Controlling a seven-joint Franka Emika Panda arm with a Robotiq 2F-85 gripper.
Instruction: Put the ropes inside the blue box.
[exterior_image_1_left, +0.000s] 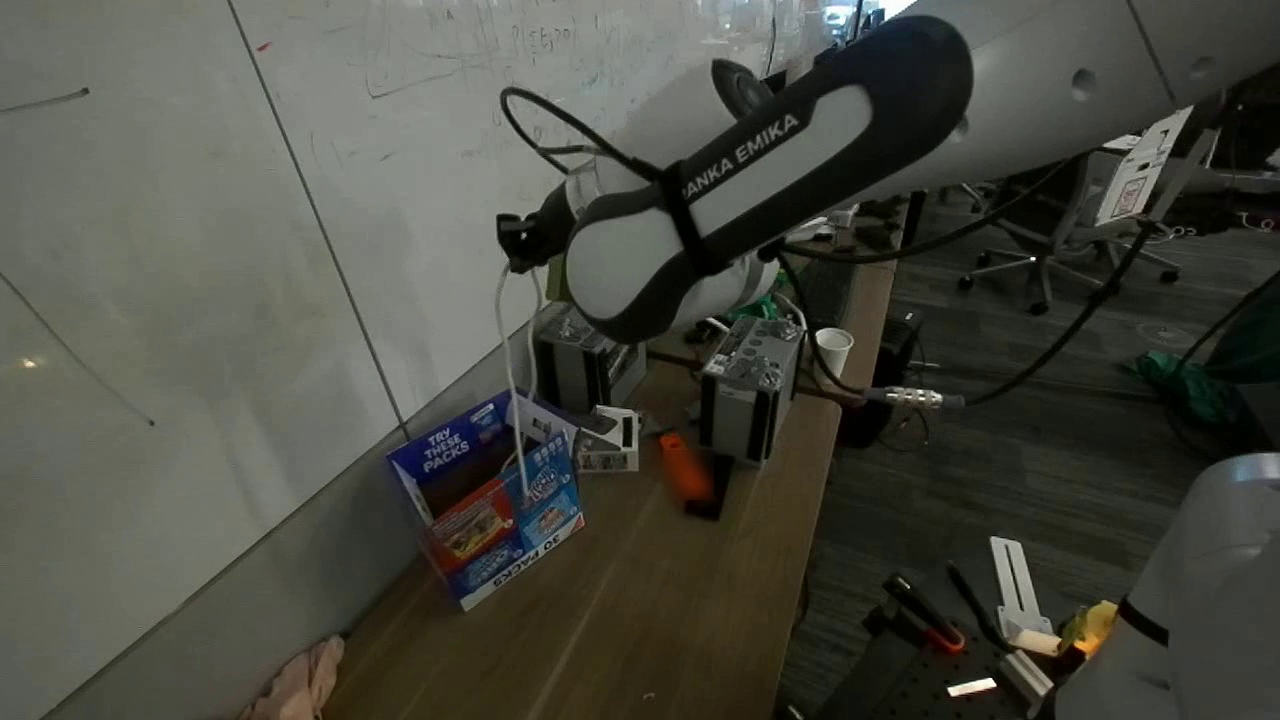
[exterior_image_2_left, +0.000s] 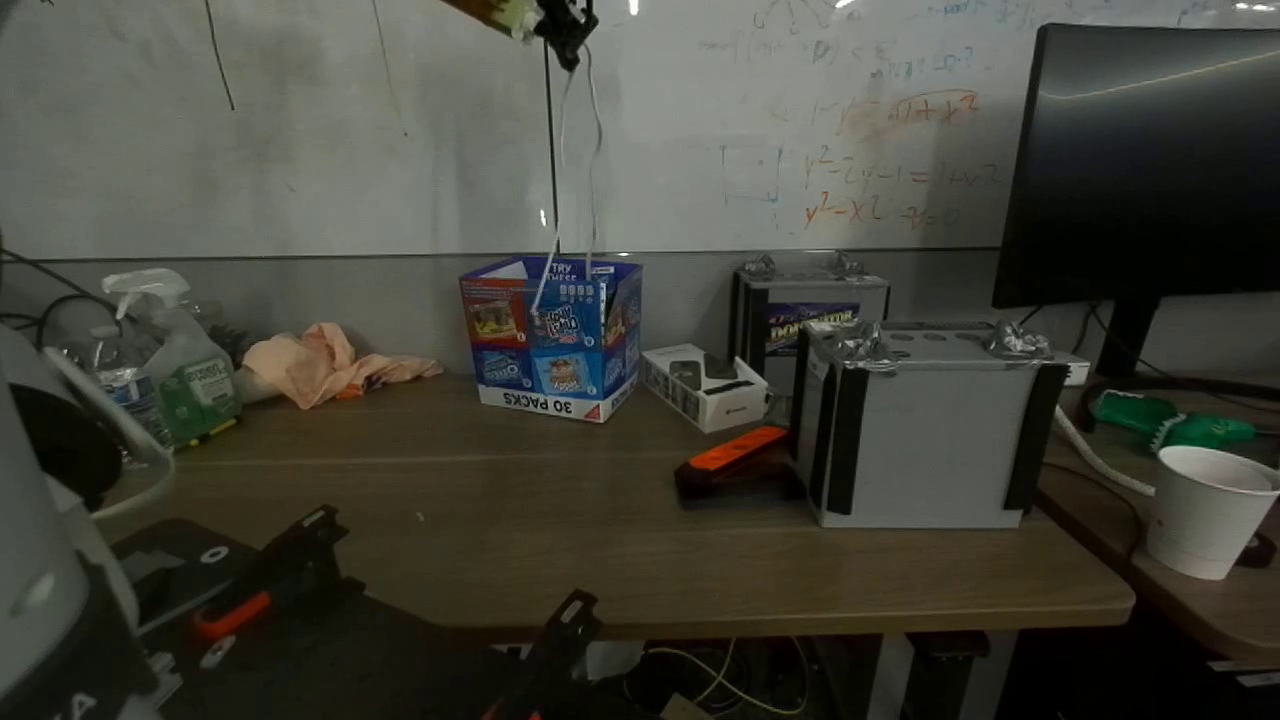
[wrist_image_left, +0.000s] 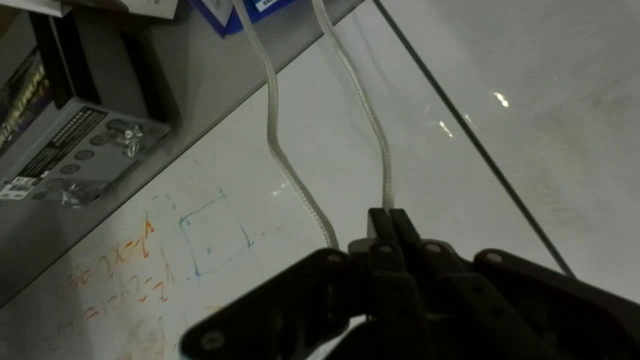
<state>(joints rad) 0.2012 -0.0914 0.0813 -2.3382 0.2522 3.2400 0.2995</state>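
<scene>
Clearly, the gripper (wrist_image_left: 388, 214) is clenched on the white rope (wrist_image_left: 272, 107), high above the blue box (exterior_image_2_left: 567, 345).
Two strands hang down, one in front of the box's near wall, one behind its rim; it stands on the table's (exterior_image_2_left: 560, 500) far side, left of the grey cases (exterior_image_2_left: 930, 440).
</scene>
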